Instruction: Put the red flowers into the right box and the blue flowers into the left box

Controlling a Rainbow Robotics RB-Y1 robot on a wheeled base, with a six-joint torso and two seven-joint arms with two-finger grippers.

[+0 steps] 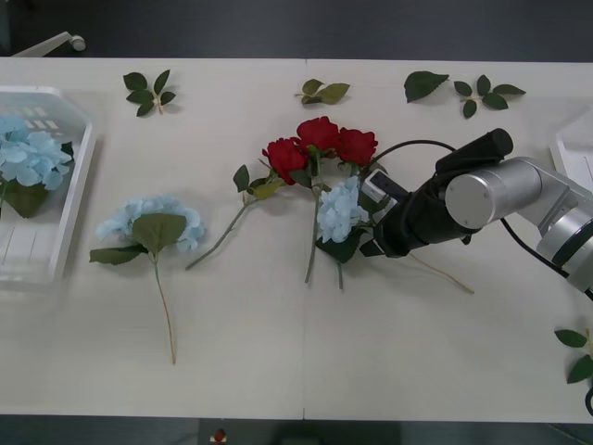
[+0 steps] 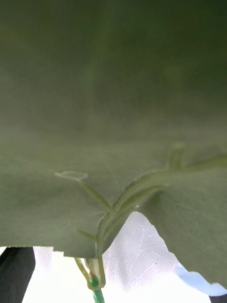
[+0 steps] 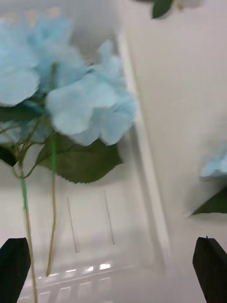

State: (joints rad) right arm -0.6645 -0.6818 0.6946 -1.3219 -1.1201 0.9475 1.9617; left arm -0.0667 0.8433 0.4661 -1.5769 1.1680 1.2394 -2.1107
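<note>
Three red flowers lie bunched at the table's middle, stems pointing toward me. One of the blue flowers lies just below them, and my right gripper reaches in among its leaves. In the right wrist view a broad green leaf hangs very close, and a green stem stands between the black fingers, which are apart. Another blue flower lies left of centre. The left box holds blue flowers. My left gripper hovers open over that box.
The right box shows as a pale edge at the far right. Flowerless leaf sprigs lie along the far side and at the near right. Bare table spreads across the near half.
</note>
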